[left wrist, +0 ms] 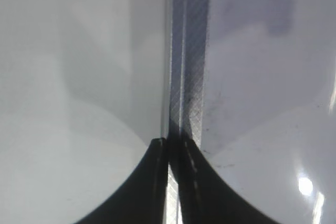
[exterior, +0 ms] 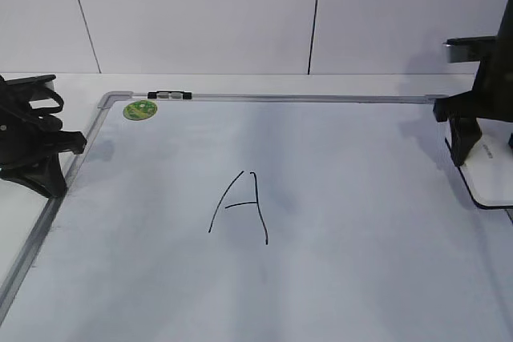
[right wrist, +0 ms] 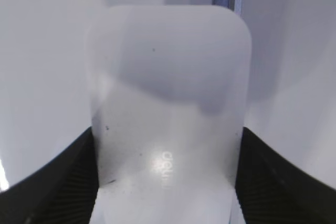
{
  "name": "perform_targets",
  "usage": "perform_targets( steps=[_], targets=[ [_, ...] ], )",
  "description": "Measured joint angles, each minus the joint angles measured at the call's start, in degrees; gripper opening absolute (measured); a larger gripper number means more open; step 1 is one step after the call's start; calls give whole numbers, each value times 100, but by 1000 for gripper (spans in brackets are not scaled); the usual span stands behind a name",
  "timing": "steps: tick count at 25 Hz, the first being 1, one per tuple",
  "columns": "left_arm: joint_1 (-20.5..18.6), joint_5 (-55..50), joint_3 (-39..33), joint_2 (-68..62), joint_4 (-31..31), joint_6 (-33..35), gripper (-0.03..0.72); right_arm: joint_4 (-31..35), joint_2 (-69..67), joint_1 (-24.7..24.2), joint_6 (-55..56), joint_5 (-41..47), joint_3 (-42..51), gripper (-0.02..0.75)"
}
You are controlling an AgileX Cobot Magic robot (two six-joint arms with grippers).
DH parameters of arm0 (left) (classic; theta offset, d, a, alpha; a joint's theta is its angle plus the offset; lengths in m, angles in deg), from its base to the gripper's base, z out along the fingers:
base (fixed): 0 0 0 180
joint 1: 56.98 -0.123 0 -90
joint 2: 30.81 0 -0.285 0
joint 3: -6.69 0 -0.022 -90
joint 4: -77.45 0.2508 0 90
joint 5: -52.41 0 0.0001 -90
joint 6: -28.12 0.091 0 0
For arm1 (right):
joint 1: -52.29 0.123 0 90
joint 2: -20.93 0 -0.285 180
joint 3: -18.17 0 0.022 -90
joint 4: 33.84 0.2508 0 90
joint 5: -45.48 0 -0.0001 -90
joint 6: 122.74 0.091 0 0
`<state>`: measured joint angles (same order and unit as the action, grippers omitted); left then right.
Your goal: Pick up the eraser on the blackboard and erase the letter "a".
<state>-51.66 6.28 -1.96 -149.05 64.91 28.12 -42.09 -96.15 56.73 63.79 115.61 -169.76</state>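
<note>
The blackboard [exterior: 361, 270] is a white board with a silver frame; it also shows in the left wrist view [left wrist: 262, 77]. Only a tall capital "A" [exterior: 240, 206] is written on it; no small letter "a" is visible. The white eraser [exterior: 493, 170] with a black base sits at the board's right edge. My right gripper [exterior: 465, 150] is shut on its sides; in the right wrist view [right wrist: 167, 182] the eraser [right wrist: 168, 87] fills the space between the fingers. My left gripper [exterior: 56, 184] is shut and empty over the board's left frame [left wrist: 169, 142].
A round green sticker [exterior: 139, 110] sits in the board's far left corner. A small black and grey clip [exterior: 170, 95] lies on the far frame. The silver frame [left wrist: 189, 51] runs under the left gripper. A white wall stands behind the table.
</note>
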Motion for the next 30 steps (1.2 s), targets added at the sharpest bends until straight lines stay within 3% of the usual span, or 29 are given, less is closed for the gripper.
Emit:
perform_targets(
  steps=[30],
  targets=[
    [0,0,0,0,-19,0,35,100,-536,-226,-238,-55,10,541]
  ],
)
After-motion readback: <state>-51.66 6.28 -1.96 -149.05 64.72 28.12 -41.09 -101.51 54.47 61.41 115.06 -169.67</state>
